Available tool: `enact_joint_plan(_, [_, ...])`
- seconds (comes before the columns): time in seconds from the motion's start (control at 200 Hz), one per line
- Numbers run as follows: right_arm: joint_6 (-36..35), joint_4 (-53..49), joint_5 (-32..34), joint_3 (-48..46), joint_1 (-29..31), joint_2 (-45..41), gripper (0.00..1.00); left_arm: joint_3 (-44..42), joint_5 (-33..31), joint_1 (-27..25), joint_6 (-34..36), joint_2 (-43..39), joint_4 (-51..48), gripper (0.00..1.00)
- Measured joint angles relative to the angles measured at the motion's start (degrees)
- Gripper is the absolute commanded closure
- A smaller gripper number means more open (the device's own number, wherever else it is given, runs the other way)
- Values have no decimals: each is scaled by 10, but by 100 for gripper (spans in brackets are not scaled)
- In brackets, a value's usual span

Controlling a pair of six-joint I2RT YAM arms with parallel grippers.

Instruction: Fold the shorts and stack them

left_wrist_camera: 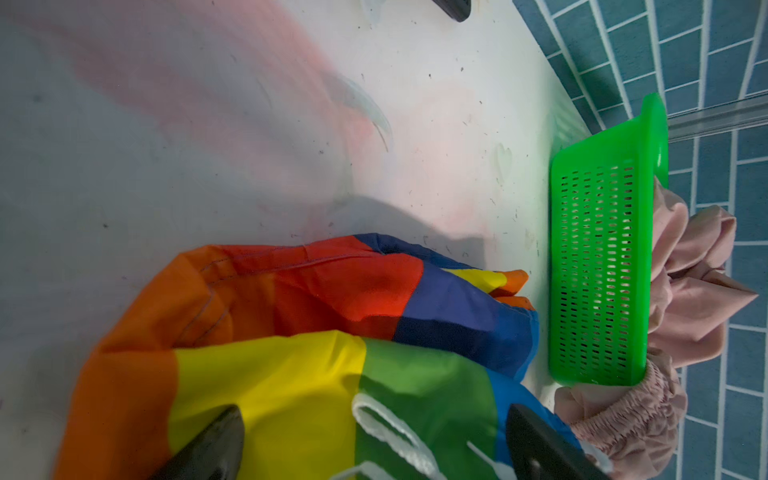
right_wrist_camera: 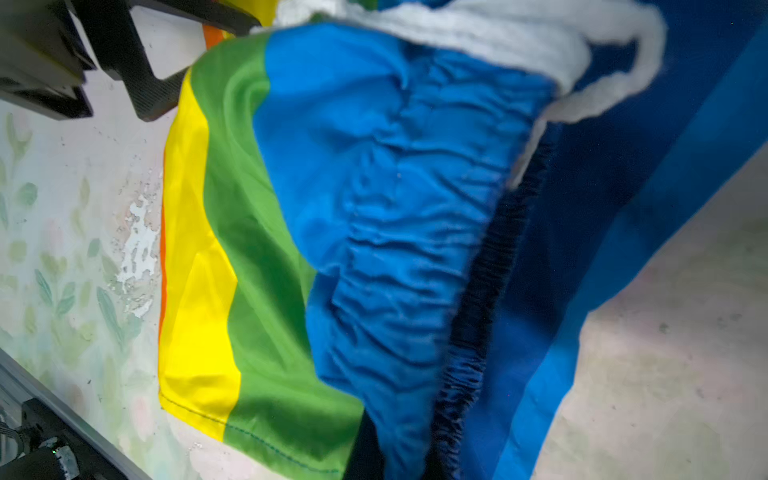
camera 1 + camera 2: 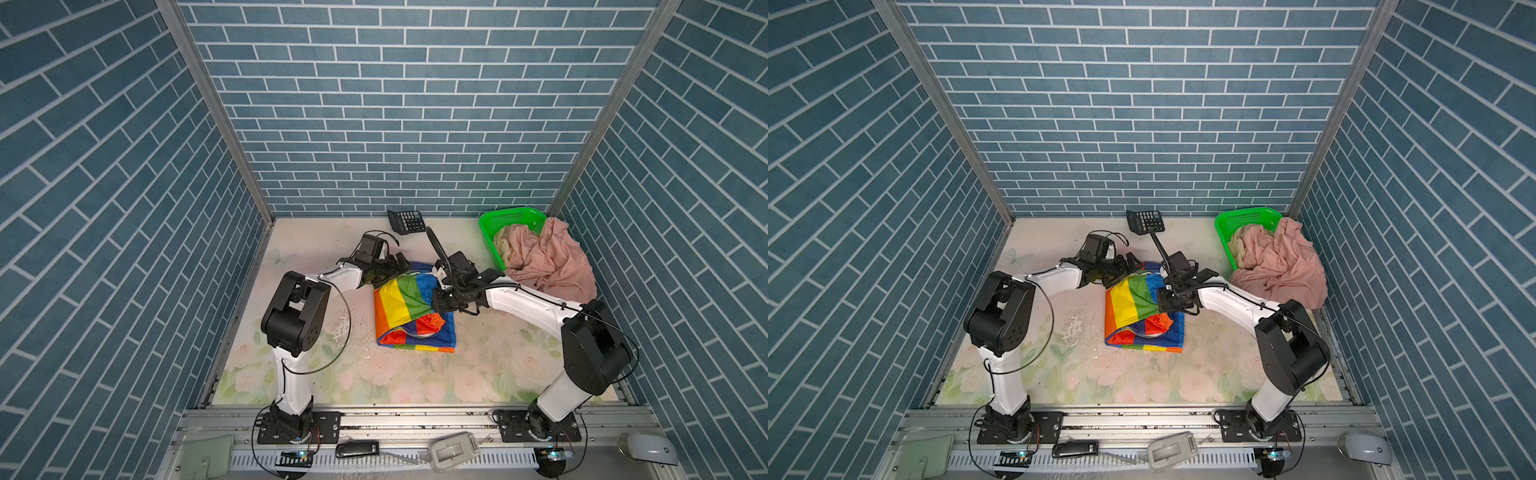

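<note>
Rainbow shorts [image 3: 405, 309] clamped in right pincer [image 3: 435, 301]; left pincer [image 1: 374, 419] wide open over them.

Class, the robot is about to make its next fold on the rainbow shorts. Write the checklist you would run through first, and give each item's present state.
1. Right pincer shut on the rainbow shorts at the waistband: ok.
2. Left pincer gripping the cloth too: not ok. It is open and straddles the drawstring.
3. Shorts lying flat: not ok. They are bunched, with one layer lifted.
4. Pink shorts apart from the fold area: ok. They spill from the green basket.
5. How much cloth the right pincer holds: cannot tell. Cloth fills its wrist view.
</note>
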Motion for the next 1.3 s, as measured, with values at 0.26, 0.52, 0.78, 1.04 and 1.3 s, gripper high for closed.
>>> enact_joint_plan(0.26, [-4, 18, 8, -68, -20, 5, 100, 0, -8, 17, 4, 22, 10, 0])
enact_joint_plan(0.52, [-15, 31, 8, -81, -46, 4, 81, 5, -7, 20, 10, 30, 20, 0])
enact_joint_plan(0.78, [-34, -40, 37, -60, -57, -32, 42, 8, -5, 25, 19, 20, 8, 0])
enact_joint_plan(1.04, [5, 2, -21, -33, -59, -102, 11, -104, 29, 19, -56, -162, 64, 0])
enact_joint_plan(1.3, [96, 174, -116, -38, -59, -26, 7, -276, 16, -51, -169, -289, 160, 0])
